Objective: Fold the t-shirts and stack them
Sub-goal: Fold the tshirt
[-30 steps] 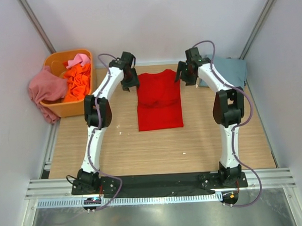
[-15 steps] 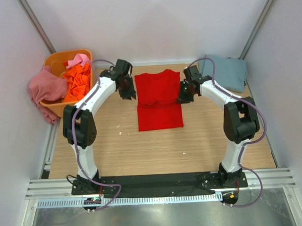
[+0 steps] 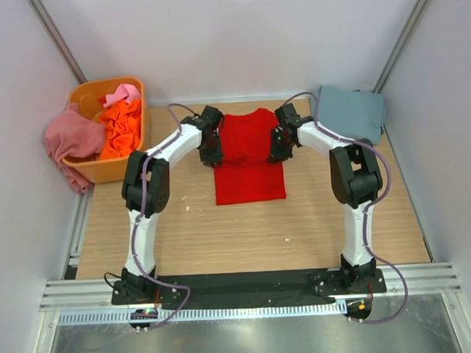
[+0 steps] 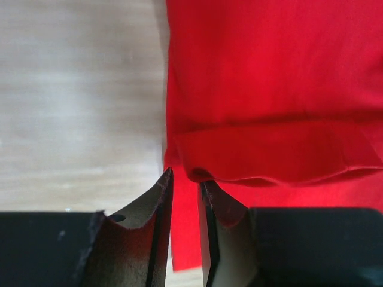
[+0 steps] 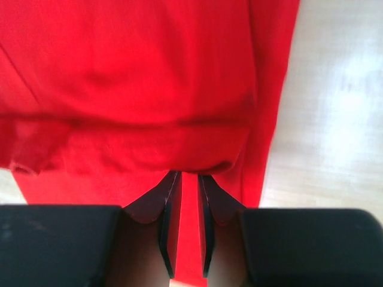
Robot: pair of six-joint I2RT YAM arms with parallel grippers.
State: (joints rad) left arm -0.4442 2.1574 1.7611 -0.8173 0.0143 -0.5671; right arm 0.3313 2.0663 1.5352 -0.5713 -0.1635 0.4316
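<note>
The bright red t-shirt [image 3: 249, 180] lies flat mid-table, with a folded layer over its far half. My left gripper [image 3: 212, 152] is at the fold's left edge and my right gripper [image 3: 278, 148] at its right edge. In the left wrist view the jaws of the left gripper [image 4: 184, 176] are nearly closed, pinching the edge of the red fold [image 4: 269, 89] at their tips. In the right wrist view the right gripper [image 5: 188, 173] pinches the fold [image 5: 131, 78] the same way. A grey-blue folded shirt [image 3: 353, 114] lies at the far right.
An orange plastic tub [image 3: 104, 82] stands at the far left. It holds an orange shirt [image 3: 124, 126] and a pink one [image 3: 124, 93]. A dusty rose shirt [image 3: 72, 139] hangs over its left wall. The enclosure walls stand close on both sides.
Both grippers have moved from beside the shirt's far corners toward the near side and inward, onto the side edges of the red fold.
</note>
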